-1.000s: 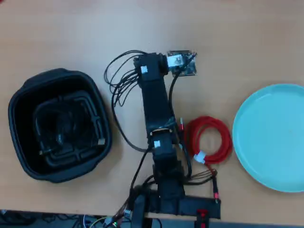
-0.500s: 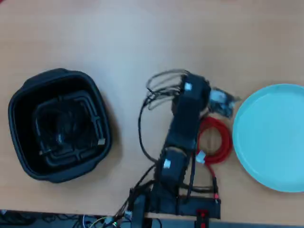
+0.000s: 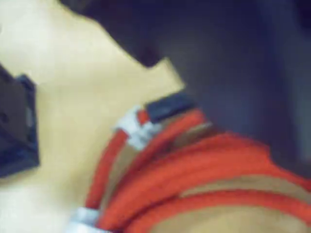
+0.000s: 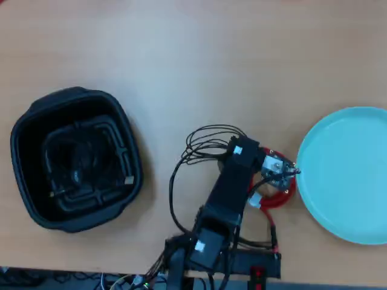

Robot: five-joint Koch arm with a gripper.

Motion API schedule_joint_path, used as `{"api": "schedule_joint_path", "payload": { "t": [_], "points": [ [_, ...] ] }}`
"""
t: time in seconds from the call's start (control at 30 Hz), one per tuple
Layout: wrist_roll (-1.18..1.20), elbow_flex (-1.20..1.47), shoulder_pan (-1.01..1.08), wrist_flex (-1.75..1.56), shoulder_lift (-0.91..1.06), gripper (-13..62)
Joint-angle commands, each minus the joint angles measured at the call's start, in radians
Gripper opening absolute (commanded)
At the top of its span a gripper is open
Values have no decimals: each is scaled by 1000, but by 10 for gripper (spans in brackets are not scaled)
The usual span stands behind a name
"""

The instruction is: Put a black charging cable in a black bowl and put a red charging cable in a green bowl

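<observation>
Down comes the arm since the last look, its head now sitting right over the red charging cable (image 4: pixel 284 194) in the overhead view, just left of the green bowl (image 4: pixel 344 175). The black charging cable (image 4: pixel 81 166) lies in the black bowl (image 4: pixel 36 121), far left on the surface (image 4: pixel 181 54). Wrist view: blurred red loops (image 3: pixel 204 170) fill the frame; whether the fingers are released or clenched, I cannot tell.
</observation>
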Motion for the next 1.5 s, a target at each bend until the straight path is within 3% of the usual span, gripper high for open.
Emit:
{"api": "schedule_joint_path", "payload": {
  "t": [0.0, 0.3, 0.5, 0.7, 1.47],
  "points": [
    [0, -31, 6, -38, 37, 372],
    [-14, -147, 66, 83, 75, 390],
    [-74, -60, 227, 100, 126, 388],
    [-87, 34, 258, 46, 129, 388],
    [-83, 370, 195, -520, 101, 374]
  ]
}}
